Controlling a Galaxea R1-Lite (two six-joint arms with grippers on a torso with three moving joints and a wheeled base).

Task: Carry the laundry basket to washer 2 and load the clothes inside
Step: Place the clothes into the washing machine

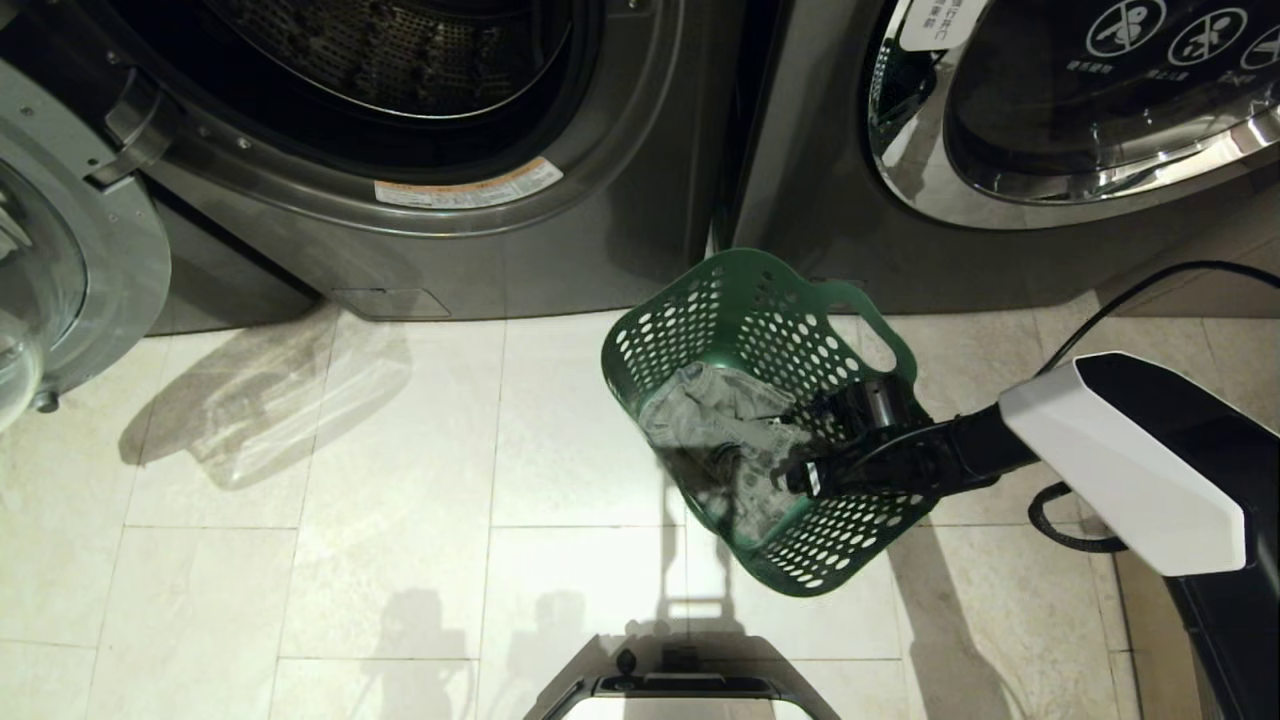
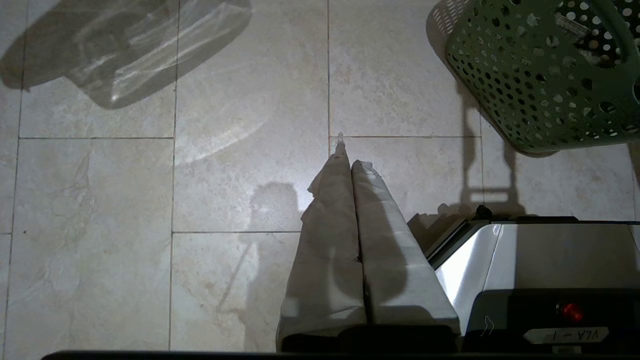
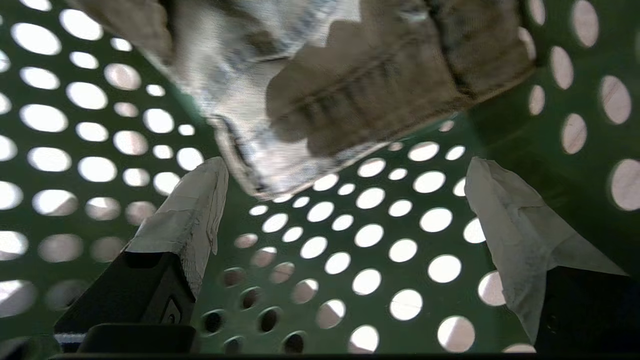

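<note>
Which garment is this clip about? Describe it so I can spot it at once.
Two washers stand side by side; on the tiles before the gap between them sits a green basket. Inside lies a crumpled grey garment, the only cloth there, with the right hand open beside it.

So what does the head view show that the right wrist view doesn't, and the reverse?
Head view only: the open grey front-loading washer drum, the closed washer door beside it, the pale tiled floor and the right arm reaching into the basket. Right wrist view only: the right pincer standing open, cloth-wrapped fingertips apart, gripping nothing. Both: the green perforated plastic laundry basket and the grey crumpled garment inside.
</note>
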